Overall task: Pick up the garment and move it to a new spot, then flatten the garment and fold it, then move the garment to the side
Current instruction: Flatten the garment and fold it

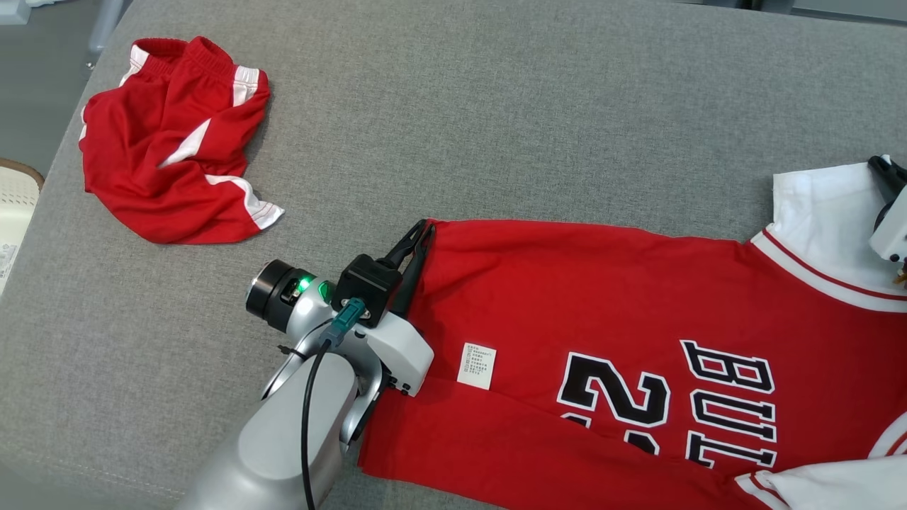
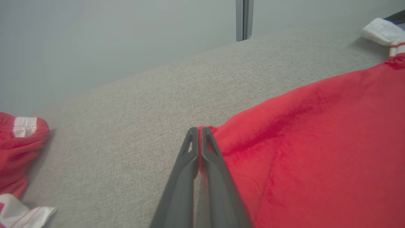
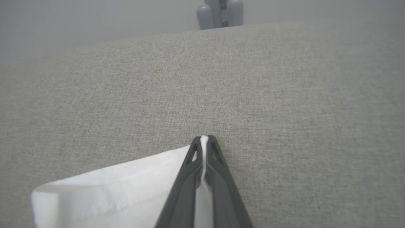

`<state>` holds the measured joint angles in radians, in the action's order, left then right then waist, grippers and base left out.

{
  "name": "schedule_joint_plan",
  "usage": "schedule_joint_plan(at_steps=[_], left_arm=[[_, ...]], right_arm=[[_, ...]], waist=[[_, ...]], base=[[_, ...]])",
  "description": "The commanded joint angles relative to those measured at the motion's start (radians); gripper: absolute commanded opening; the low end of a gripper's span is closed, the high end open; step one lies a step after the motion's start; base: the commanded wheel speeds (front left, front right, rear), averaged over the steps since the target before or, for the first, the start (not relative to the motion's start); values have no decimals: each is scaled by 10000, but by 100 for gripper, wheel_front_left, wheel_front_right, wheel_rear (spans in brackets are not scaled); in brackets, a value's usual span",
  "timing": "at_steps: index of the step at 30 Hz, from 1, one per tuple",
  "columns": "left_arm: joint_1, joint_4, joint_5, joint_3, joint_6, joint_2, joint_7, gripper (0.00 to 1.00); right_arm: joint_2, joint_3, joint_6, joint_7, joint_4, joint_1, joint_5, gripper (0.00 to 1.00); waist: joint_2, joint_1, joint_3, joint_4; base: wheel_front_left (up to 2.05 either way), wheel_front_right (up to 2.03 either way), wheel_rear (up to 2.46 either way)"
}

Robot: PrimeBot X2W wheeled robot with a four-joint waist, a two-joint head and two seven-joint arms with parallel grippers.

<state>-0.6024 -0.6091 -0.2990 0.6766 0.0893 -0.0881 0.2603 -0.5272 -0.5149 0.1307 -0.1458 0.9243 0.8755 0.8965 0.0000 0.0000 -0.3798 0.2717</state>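
Note:
The garment is a red jersey with black-and-white lettering and white sleeves, spread on the grey cushioned surface. My left gripper is shut on the jersey's far hem corner. In the left wrist view, red cloth is pinched at the tips of that gripper. My right gripper is at the right edge, on the white sleeve. In the right wrist view the gripper is shut, with a strip of the white sleeve between its fingers.
Crumpled red shorts with white stripes lie at the far left of the surface and also show in the left wrist view. A pale basket stands beyond the left edge. Bare grey fabric stretches behind the jersey.

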Motion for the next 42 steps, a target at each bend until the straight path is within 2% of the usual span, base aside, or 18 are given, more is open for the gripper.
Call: schedule_joint_plan(at_steps=[1, 11, 21, 31, 42], left_arm=[[-163, -17, -36, -21, 18, -50, 46, 0], [23, -63, -151, -187, 63, -165, 44, 0], [261, -375, -342, -408, 101, -672, 45, 0], [905, -220, -502, -503, 130, -1395, 10, 0], [1780, 473, -609, -362, 187, -2017, -208, 0]], right_arm=[[-85, -56, 1, 76, -27, 80, 124, 0], [-196, -643, 1, 1116, -462, -107, 591, 0], [-305, -1323, 3, 2328, -1538, -896, 1205, 0], [-507, -1730, 1, 2705, -2754, -2052, 1812, 0], [-862, -1616, 3, 2616, -3778, -3561, 2341, 0]], waist=[[0, 0, 0, -7], [0, 0, 267, -254], [0, 0, 1067, -1010], [0, 0, 1841, -1842], [0, 0, 2425, -2182]], base=[[0, 0, 0], [0, 0, 0], [0, 0, 0], [0, 0, 0], [0, 0, 0]])
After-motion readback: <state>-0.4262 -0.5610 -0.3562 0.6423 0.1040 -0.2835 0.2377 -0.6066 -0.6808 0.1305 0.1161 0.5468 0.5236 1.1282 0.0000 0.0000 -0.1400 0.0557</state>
